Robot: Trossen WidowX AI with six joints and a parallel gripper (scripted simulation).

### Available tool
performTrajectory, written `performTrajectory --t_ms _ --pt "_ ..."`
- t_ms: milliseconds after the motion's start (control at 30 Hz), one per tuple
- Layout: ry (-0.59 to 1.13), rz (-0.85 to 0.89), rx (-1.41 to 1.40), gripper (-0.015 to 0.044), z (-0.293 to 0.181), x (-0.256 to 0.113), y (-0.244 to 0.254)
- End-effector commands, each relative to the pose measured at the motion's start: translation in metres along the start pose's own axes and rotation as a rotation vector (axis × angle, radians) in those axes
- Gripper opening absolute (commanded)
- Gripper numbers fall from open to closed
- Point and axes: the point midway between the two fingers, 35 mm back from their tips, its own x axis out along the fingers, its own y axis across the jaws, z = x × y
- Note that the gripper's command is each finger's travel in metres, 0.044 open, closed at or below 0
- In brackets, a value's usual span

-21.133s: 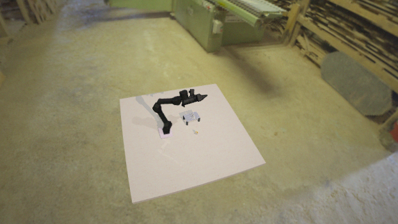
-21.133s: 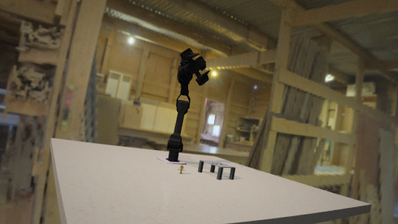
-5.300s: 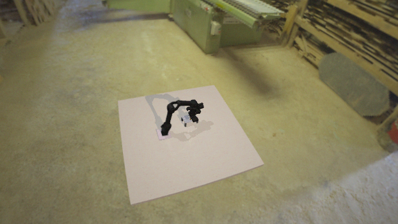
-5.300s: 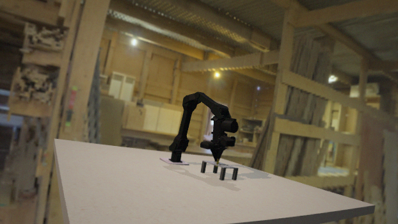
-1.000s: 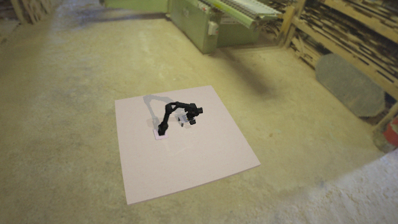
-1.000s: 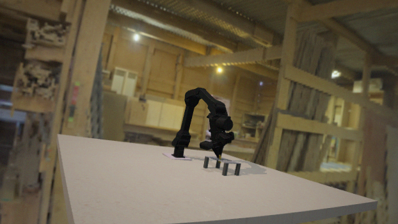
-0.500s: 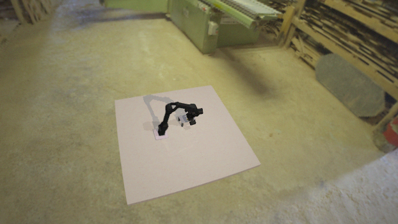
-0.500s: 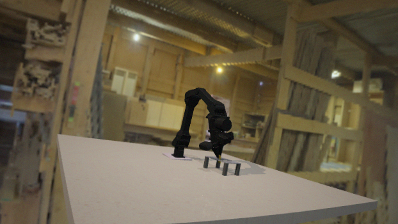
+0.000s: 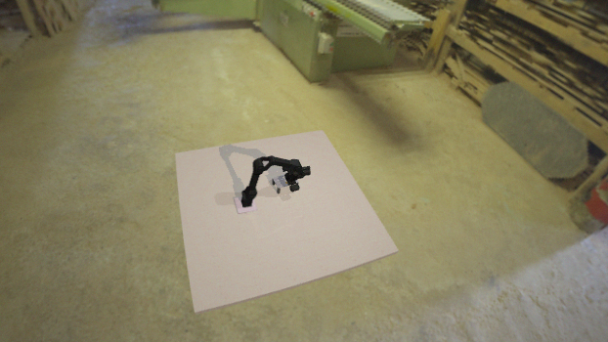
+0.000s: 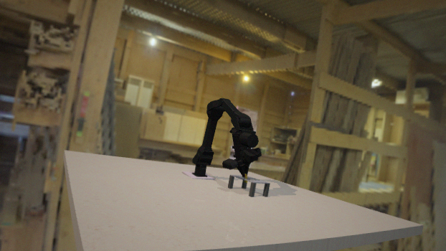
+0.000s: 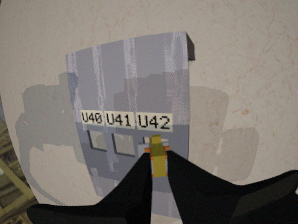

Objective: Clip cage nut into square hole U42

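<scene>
Nearest to the wrist view are the fingers; they are almost closed, with only a narrow gap, and they have the nut pinched between their tips. The nut shows yellow, with small orange parts at its sides, and it is over the U42 hole, covering most of it. How deep the wings are in the hole, or whether they have entered it at all, I cannot tell. The step in hand, I judge, is to bring the squeezed wings down through this hole. To do it well, the fingers should keep their squeeze, the nut should be centred between the edges of the hole, and the push should go slowly and straight down until the flanges rest on the plate. If the squeeze is loosened too early, the wings may spread above the plate and the nut may jump away. A sideways push could also tilt the nut or shift the plate, which stands on short legs. After the flanges are seated, the fingers should open gently and rise straight. Farther out, the plate's U41 hole and U40 hole have no nut in them, and beyond the plate is the pale surface.
</scene>
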Motion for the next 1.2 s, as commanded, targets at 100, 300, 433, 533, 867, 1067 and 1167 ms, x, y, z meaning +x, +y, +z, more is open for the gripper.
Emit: performTrajectory --t_ms 100,300,433,533,867,1067,1167 --pt "0.003 0.017 -0.003 0.0026 -0.0006 0.0001 0.0000" --pt "0.003 0.028 -0.003 0.0026 -0.0007 -0.0001 -0.0011" --pt "0.003 0.028 -0.003 0.0026 -0.0007 -0.0001 -0.0011" --pt "0.003 0.028 -0.003 0.0026 -0.0007 -0.0001 -0.0005" --pt "0.003 0.028 -0.003 0.0026 -0.0007 -0.0001 -0.0006" --pt "0.003 0.038 -0.003 0.0026 -0.0007 -0.0001 -0.0012" --pt "0.003 0.043 -0.003 0.0026 -0.0007 -0.0002 -0.0016"
